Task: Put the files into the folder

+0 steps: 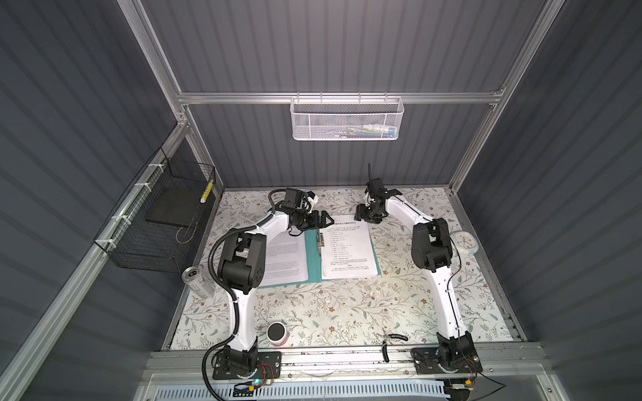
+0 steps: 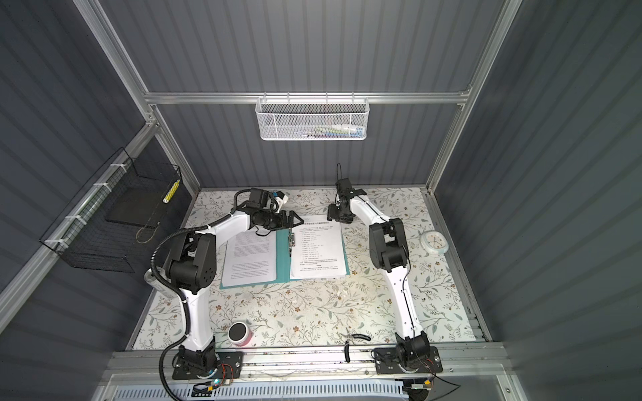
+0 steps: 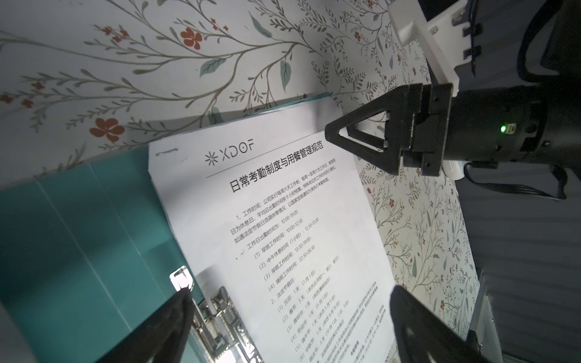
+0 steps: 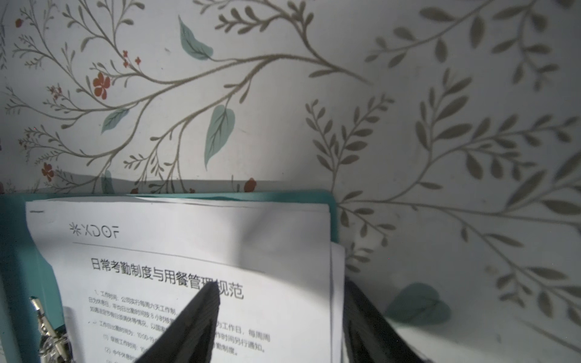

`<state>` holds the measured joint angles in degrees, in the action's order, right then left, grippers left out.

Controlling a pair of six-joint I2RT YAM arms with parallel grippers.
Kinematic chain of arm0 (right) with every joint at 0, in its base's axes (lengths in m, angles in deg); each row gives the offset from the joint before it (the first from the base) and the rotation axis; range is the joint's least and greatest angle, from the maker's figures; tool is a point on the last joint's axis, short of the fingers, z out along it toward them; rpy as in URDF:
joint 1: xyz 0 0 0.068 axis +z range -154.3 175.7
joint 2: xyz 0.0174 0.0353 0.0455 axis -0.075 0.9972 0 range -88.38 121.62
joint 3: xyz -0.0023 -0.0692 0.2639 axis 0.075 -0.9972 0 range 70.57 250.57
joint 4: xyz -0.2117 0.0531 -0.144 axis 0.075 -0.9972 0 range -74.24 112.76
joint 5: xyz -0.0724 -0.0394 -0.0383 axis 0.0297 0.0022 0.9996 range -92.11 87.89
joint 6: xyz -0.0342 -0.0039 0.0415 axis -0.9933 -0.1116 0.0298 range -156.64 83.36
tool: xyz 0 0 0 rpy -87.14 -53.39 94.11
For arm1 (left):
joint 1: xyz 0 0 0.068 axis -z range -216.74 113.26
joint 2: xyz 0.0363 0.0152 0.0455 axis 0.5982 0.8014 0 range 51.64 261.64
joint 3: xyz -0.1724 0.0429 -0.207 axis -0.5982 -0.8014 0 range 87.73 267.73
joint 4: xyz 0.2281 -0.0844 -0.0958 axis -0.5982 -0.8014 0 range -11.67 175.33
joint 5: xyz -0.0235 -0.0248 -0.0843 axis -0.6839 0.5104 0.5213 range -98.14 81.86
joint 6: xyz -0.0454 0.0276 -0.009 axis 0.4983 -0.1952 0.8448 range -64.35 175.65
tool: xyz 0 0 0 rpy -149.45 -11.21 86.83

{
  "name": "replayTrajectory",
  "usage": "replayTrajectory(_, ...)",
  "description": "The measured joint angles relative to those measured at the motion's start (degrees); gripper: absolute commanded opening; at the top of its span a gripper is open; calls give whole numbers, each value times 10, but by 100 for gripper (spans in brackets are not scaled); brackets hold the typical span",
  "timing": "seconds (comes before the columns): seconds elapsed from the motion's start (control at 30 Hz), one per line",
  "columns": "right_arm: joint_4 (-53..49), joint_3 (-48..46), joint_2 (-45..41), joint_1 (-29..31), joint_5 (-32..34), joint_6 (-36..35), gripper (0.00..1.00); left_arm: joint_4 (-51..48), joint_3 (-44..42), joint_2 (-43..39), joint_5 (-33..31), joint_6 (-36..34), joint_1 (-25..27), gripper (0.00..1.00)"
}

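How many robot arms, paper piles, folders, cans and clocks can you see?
White-and-black robot arms: 2
Piles of white printed paper sheets: 2
Teal-green flat folder: 1
Silver metal can: 1
White round clock: 1
Total: 7

Fig.: L arm (image 1: pixel 248 312) and R arm (image 1: pixel 446 295) are showing wht curved links w/ blk joint housings on blk base plates (image 1: pixel 272 362). Ribbed blk conduit (image 1: pixel 211 258) is running along L arm; thin blk wire (image 1: pixel 459 258) along R. Blk triangular openwork fingers (image 3: pixel 361 141); green LED (image 3: pixel 503 129) is glowing.
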<state>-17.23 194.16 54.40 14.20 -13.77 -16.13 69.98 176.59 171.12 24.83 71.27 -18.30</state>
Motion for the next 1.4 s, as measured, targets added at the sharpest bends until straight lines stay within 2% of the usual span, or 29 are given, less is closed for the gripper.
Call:
replayTrajectory(0.33,-5,51,19,7,-15,0,63,0,0,0,0,-2,0,98)
replayTrajectory(0.7,-4,51,32,11,-6,1,63,0,0,0,0,-4,0,98)
replayTrajectory(0.9,-6,37,21,11,20,0,67,0,0,0,-4,-4,0,99)
replayTrajectory(1.07,1,-31,-35,4,62,-2,69,1,-5,-5,-25,-4,0,99)
replayTrajectory(1.2,23,-107,-126,-6,84,-9,64,10,-66,-52,-59,2,0,95)
replayTrajectory(1.27,35,-137,-171,-9,76,-9,63,14,-109,-88,-78,8,0,92)
replayTrajectory(1.4,69,-192,-243,-2,11,1,62,33,-187,-156,-102,19,0,90)
